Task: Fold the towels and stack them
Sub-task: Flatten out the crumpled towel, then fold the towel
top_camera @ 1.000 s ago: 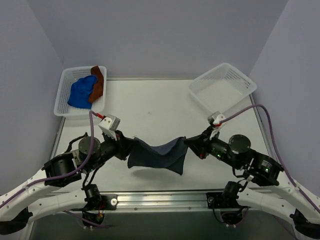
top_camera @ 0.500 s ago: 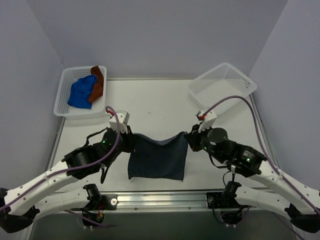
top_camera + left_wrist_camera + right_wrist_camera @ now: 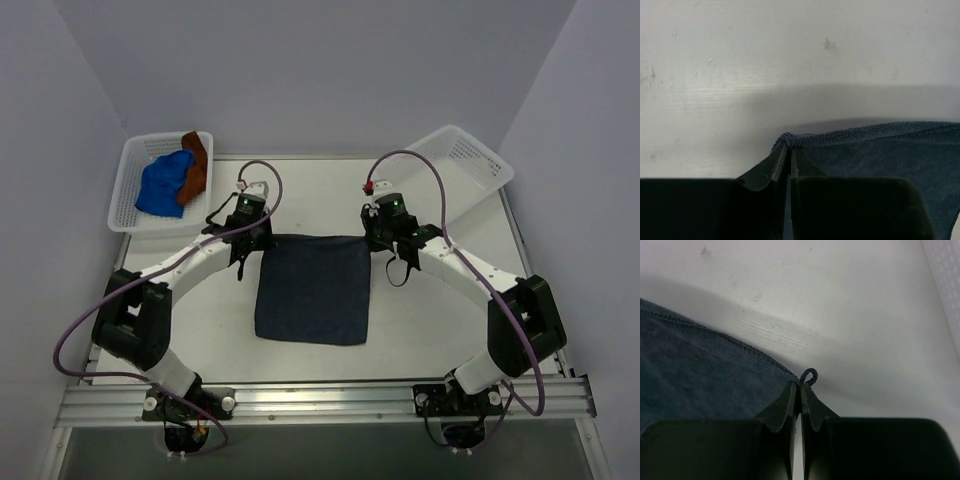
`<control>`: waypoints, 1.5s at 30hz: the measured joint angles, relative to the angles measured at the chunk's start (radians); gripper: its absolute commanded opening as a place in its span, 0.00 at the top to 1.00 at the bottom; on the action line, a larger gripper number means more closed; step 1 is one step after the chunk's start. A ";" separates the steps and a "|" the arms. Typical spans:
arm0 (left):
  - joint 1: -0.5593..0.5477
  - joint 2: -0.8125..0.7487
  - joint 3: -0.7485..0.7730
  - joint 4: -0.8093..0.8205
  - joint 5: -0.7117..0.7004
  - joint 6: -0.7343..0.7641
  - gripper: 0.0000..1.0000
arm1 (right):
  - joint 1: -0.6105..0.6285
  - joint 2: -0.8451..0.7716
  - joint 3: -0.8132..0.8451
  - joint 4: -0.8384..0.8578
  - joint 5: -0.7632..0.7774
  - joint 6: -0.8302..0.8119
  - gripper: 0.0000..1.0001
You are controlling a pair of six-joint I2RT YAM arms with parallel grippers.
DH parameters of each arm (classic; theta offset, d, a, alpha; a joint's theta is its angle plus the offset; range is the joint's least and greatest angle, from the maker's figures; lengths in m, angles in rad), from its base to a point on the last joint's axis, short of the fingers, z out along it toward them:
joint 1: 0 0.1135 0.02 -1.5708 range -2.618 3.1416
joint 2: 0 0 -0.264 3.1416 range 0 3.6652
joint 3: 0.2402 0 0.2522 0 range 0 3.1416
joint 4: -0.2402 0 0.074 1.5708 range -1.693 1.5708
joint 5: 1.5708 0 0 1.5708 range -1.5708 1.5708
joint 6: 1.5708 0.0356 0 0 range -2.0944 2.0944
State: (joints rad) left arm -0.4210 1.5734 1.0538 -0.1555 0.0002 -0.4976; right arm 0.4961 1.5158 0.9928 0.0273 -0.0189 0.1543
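A dark navy towel [image 3: 312, 290] lies spread flat on the white table, near the middle. My left gripper [image 3: 249, 240] is shut on its far left corner; in the left wrist view the fingertips pinch the corner [image 3: 785, 142]. My right gripper [image 3: 376, 240] is shut on the far right corner; in the right wrist view the towel's small loop [image 3: 809, 376] sticks out just past the closed tips. A blue towel [image 3: 163, 184] and a rust-brown towel [image 3: 196, 168] lie crumpled in the left basket.
A white mesh basket [image 3: 131, 168] stands at the back left, holding the two towels. An empty white mesh basket [image 3: 466, 158] stands tilted at the back right. A metal rail [image 3: 320, 402] runs along the near edge.
Both grippers have carried the navy towel away from me and lowered it. It hung bunched between them a second ago; now it lies flat and spread out.
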 measured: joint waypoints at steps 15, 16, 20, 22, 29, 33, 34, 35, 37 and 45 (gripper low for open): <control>0.071 0.101 0.103 0.037 0.143 0.126 0.98 | -0.046 0.061 0.047 0.084 -0.112 -0.132 1.00; 0.071 0.089 0.085 0.040 0.152 0.129 0.98 | -0.045 0.049 0.028 0.088 -0.119 -0.129 1.00; 0.071 0.039 0.024 0.026 0.180 0.136 0.97 | -0.035 -0.008 -0.062 0.090 -0.127 -0.112 1.00; 0.071 0.017 0.006 0.018 0.195 0.143 0.98 | -0.022 -0.032 -0.098 0.088 -0.126 -0.101 1.00; 0.071 -0.072 -0.073 -0.010 0.207 0.150 0.98 | 0.044 -0.092 -0.184 0.085 -0.091 -0.039 1.00; 0.071 -0.078 -0.086 -0.021 0.222 0.150 0.98 | 0.114 -0.130 -0.212 0.070 -0.031 0.000 1.00; 0.071 -0.078 -0.090 -0.025 0.224 0.150 0.98 | 0.129 -0.140 -0.219 0.065 -0.019 0.008 1.00; 0.071 -0.080 -0.097 -0.026 0.224 0.150 0.98 | 0.144 -0.152 -0.227 0.061 -0.011 0.016 1.00; 0.071 -0.094 -0.125 -0.034 0.224 0.150 0.98 | 0.155 -0.176 -0.241 0.051 0.004 0.034 1.00; 0.071 -0.152 -0.200 -0.050 0.223 0.145 0.98 | 0.153 -0.254 -0.317 0.047 0.023 0.101 1.00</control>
State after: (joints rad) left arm -0.3504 1.4216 0.8536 -0.2050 0.2234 -0.3527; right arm 0.6495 1.2621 0.6762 0.0738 0.0036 0.2558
